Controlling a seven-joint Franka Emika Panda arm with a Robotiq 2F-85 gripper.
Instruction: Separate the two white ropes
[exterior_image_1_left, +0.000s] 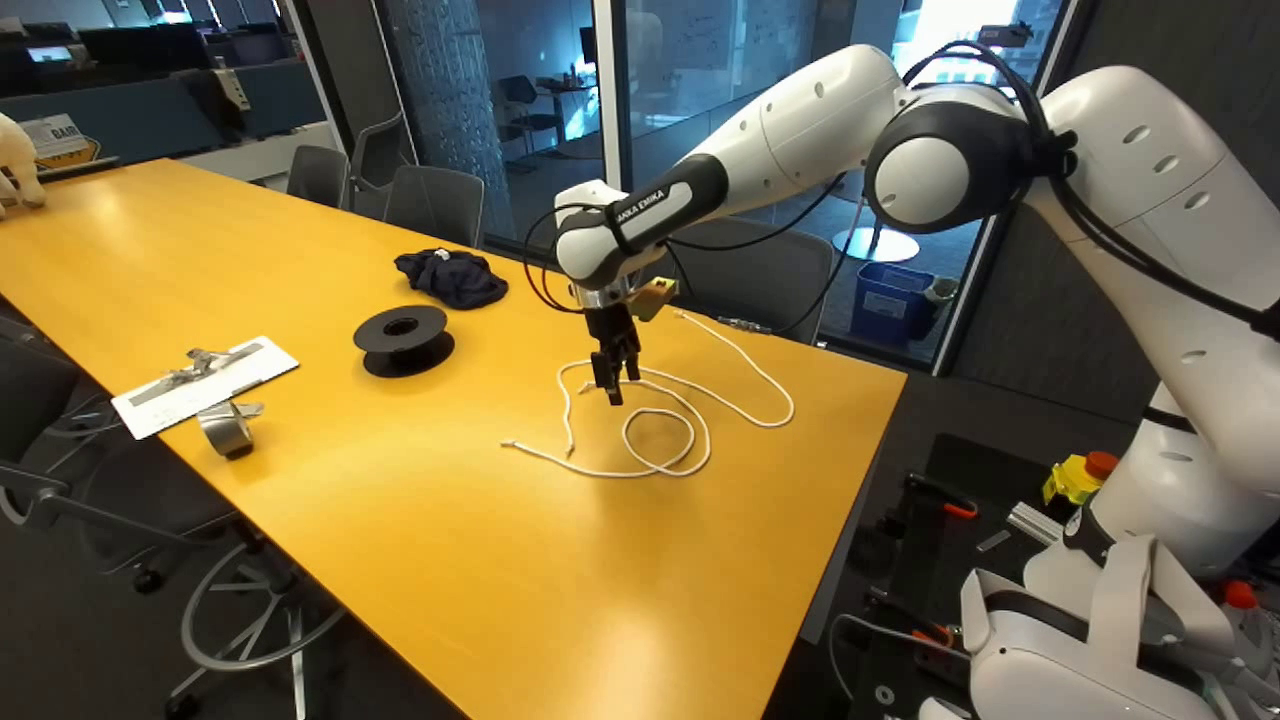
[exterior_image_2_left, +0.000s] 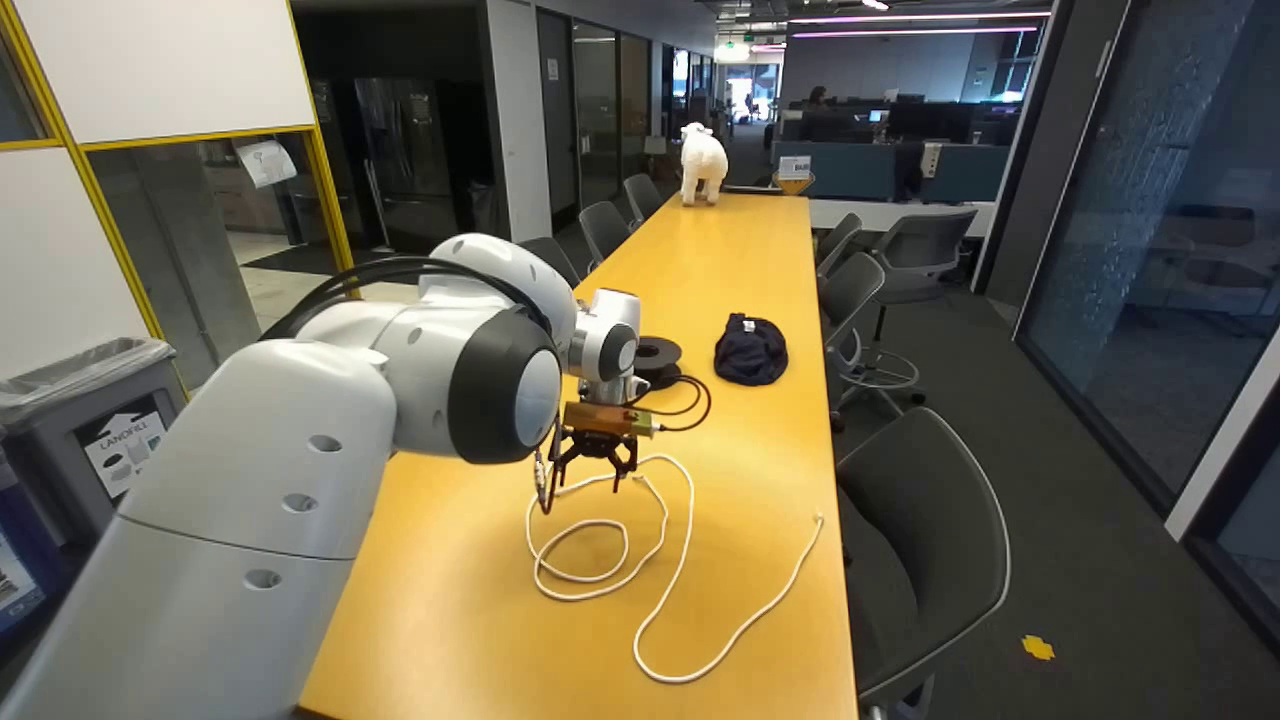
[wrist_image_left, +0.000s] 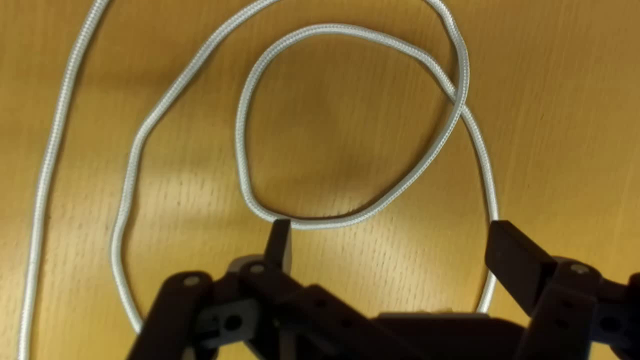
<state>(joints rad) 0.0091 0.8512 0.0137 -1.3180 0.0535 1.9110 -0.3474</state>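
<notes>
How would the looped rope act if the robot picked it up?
The looped rope would probably droop limply, since it lies in loose, soft curves. It looks thin, so it's likely light. It might snag a little, because it crosses over itself.

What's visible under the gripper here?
White rope, curved and looped, lies on the table beneath the open gripper. In the wrist view, the fingers cover parts of rope and table, so those cannot be seen.

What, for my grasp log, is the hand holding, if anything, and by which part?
Nothing is held: the hand is open, and the looped white rope and the other white rope lie ungripped on the table.
</notes>
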